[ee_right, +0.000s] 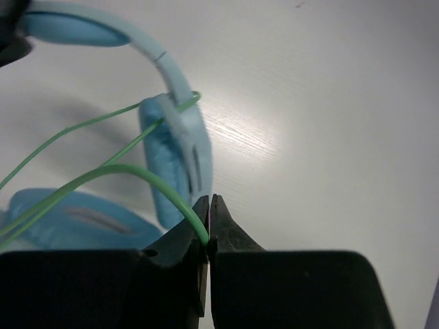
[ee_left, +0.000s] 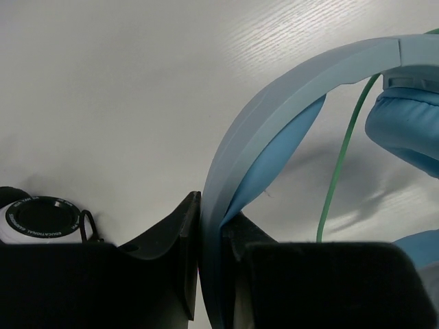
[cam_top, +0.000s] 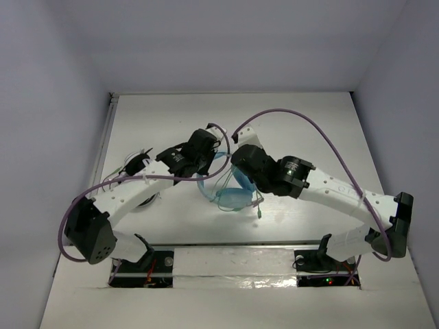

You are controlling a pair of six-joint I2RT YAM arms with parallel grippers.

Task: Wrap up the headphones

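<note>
Left wrist view is taken up by the light blue over-ear headphones (ee_left: 254, 137), whose wide padded headband is clamped edgewise between the jaws of the left gripper (ee_left: 214, 212), with one ear cup seen beyond and to the right of those jaws. The thin pale green cable (ee_right: 137, 169) is pinched at the very tips of the right gripper (ee_right: 209, 205), whose jaws are pressed almost together on it; from there it arcs up and away to the left, toward the ear cups lying just ahead of the jaws. The step is judged to be winding: the headband should be held firm while the cable is led around it under light tension, so that loops are laid close and nothing is yanked at the cup. No container is seen. A small round black-and-white object (ee_left: 38, 218) lies left of the left jaws on the white wood-grain table (ee_left: 103, 82).
</note>
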